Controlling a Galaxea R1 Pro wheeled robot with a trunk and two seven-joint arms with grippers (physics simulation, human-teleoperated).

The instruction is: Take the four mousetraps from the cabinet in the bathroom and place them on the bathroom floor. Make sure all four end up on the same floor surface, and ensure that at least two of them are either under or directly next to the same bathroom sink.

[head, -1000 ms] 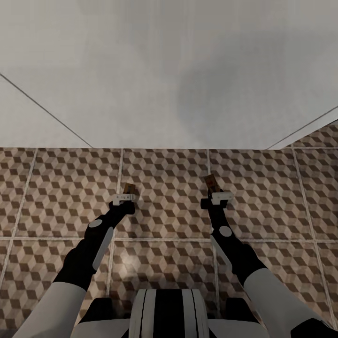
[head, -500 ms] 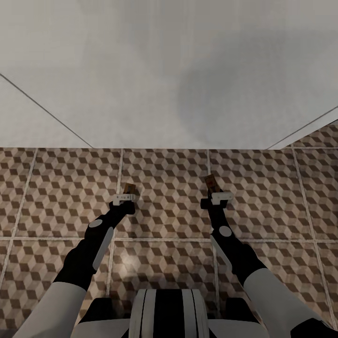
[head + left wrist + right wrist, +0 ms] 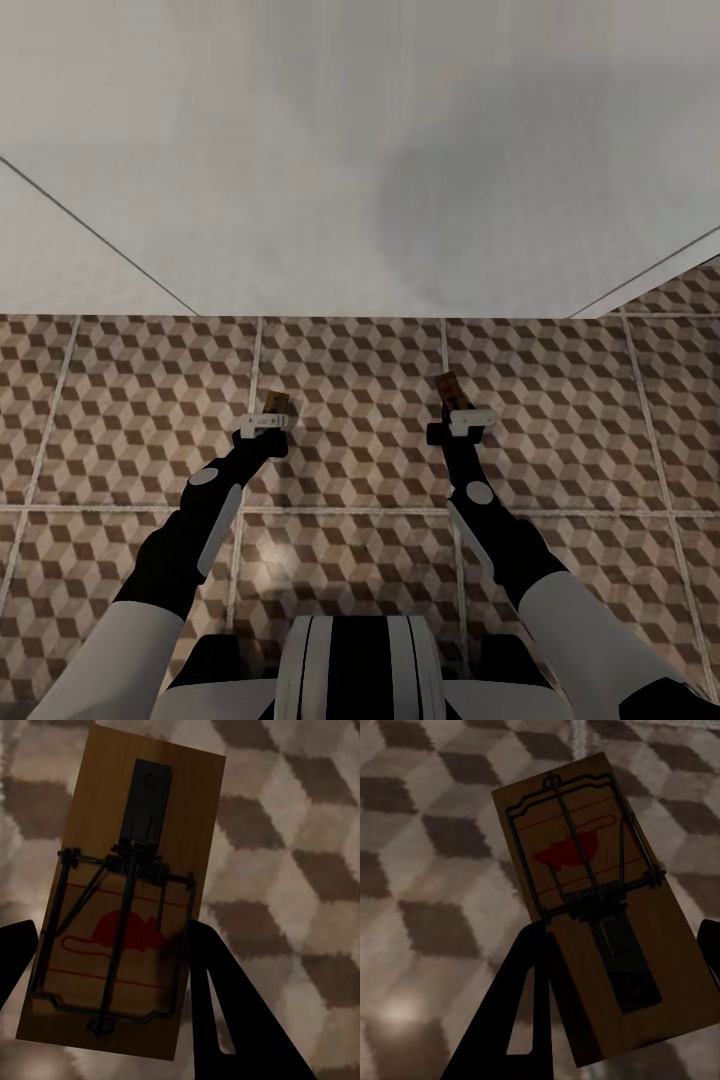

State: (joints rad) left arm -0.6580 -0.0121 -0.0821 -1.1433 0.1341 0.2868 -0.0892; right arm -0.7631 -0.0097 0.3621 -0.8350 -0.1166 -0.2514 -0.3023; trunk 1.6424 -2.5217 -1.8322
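Each gripper holds one mousetrap above the bathroom floor [image 3: 350, 470] of cube-patterned tiles. My left gripper [image 3: 272, 412] is shut on a tan mousetrap [image 3: 278, 402]. In the left wrist view that mousetrap [image 3: 127, 870] shows its dark wire and red mouse mark, and the left gripper [image 3: 109, 937] pinches its long edges between dark fingers [image 3: 225, 1005]. My right gripper [image 3: 455, 405] is shut on a second mousetrap [image 3: 448, 384]. In the right wrist view this mousetrap [image 3: 585, 862] tilts over the tiles [image 3: 435, 870], and the right gripper [image 3: 622, 945] clamps its near end.
A broad white flat surface [image 3: 350, 150] takes up the far half of the head view, with thin edge lines running off at both sides. Patterned floor continues past its right corner [image 3: 690, 290]. My trunk [image 3: 355, 670] is at the near edge.
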